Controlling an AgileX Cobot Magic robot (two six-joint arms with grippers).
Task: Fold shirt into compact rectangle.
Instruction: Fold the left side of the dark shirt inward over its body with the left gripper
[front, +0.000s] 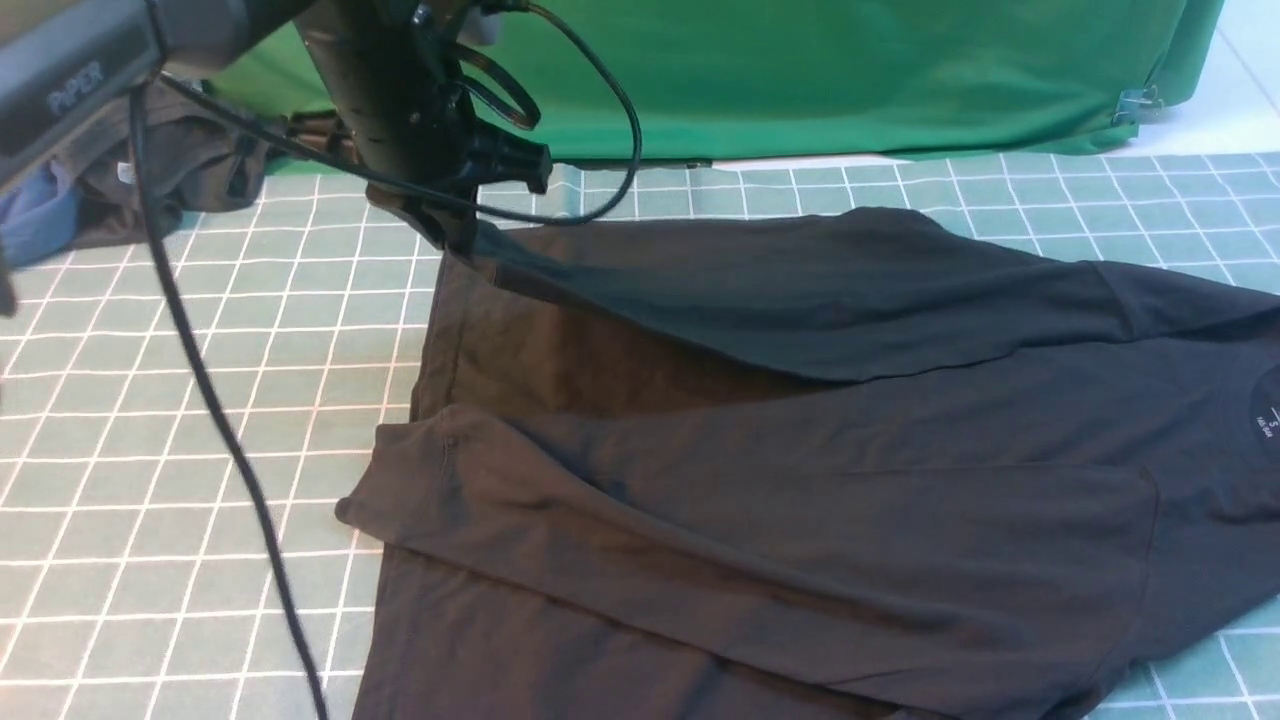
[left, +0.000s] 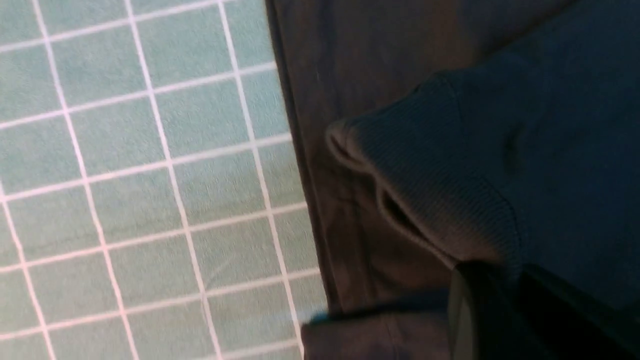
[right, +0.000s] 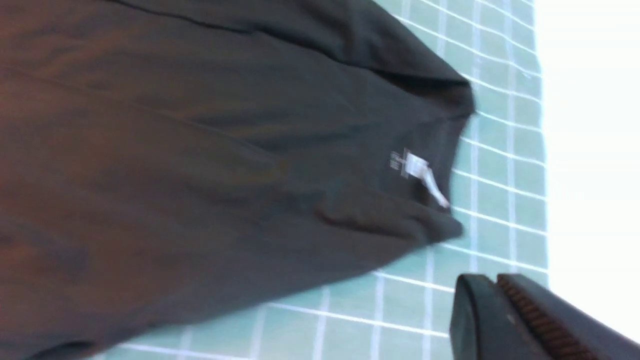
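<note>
Nearest to hand, the left claw (front: 452, 232) is clenched on the cuff of the shirt's far sleeve, with cloth bunched between its jaws and lifted a little off the worktop (front: 100, 450). From that pinch a dark flap runs down across the far side of the garment towards the shoulder, sagging as it goes. Below it, the near sleeve is folded in as a long band. The shirt lies lengthwise on the green gridded mat, hem towards the robot's left and the white neck print (front: 1268, 420) towards its right.

This looks like the second sleeve fold, roughly midway through the job. To do it well, I would carry the cuff low and straight towards the near band and set the cuffs level, so the edges run parallel. Only one end of the flap is held, so the shoulder end may drag or crease. The right claw (right: 495, 287) is clenched on nothing, hovering over bare mat just beside the collar, and could pinch the far shoulder to keep the fold square.

No box, basket or bin is in view. The only other things are a brownish-grey garment (front: 190, 160) and a blue one (front: 35, 215) heaped at the far left corner, well apart from the shirt, with a black cable (front: 210, 400) trailing across the mat.
</note>
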